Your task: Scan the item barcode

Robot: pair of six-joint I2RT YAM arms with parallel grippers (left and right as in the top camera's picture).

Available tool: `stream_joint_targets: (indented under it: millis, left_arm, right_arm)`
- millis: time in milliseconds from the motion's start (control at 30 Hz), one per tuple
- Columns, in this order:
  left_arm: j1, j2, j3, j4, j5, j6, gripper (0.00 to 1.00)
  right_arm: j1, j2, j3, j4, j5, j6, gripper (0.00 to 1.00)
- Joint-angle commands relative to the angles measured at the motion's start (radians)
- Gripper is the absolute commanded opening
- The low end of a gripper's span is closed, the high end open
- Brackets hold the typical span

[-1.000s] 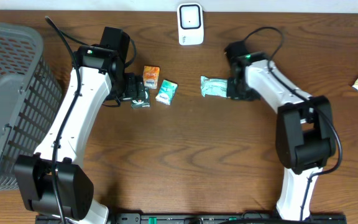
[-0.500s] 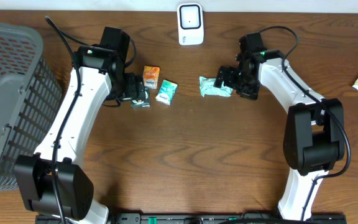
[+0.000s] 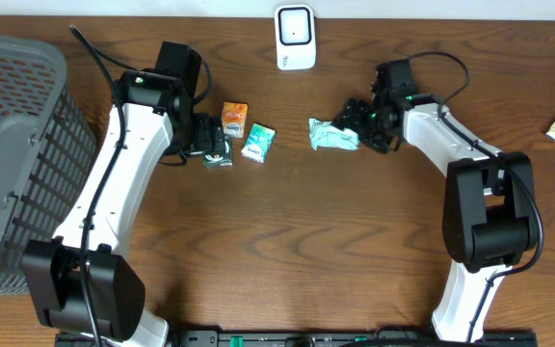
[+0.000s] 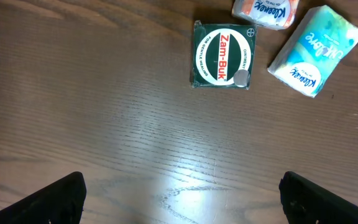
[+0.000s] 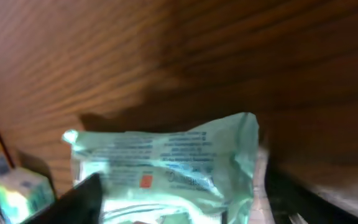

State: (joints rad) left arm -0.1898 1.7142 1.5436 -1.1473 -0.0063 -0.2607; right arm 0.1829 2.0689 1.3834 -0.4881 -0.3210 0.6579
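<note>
A mint-green packet (image 3: 333, 135) is shown lying on the table (image 3: 287, 251), near the white scanner (image 3: 295, 37); the right gripper (image 3: 356, 123) is set astride its right end, probably to lift it for scanning; whether it is clamped cannot be told; the left gripper (image 4: 182, 199) is held spread and empty; since a second ago, the right wrist has been swung round, the packet barely shifted.

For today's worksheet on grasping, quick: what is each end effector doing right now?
Left end effector: open, holding nothing.
Right end effector: astride the green packet; grip or not cannot be told.
</note>
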Motion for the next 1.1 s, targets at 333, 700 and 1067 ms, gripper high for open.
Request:
stream_joint_targets:
  millis: [333,700,1067]
  left_arm:
    - [0.005,-0.003,0.013,-0.003,-0.010,0.006,0.97]
    - [0.005,-0.003,0.013,-0.003,-0.010,0.006,0.98]
    - [0.005,-0.003,0.013,-0.003,-0.010,0.006,0.98]
  right_arm:
    - [-0.011,-0.010,-0.038,0.083,-0.206,-0.131,0.01]
    - [-0.071,-0.148,-0.026,0.113,-0.563,-0.528,0.01]
    - [-0.084,-0.289,-0.026,0.219,-0.654,-0.723,0.01]
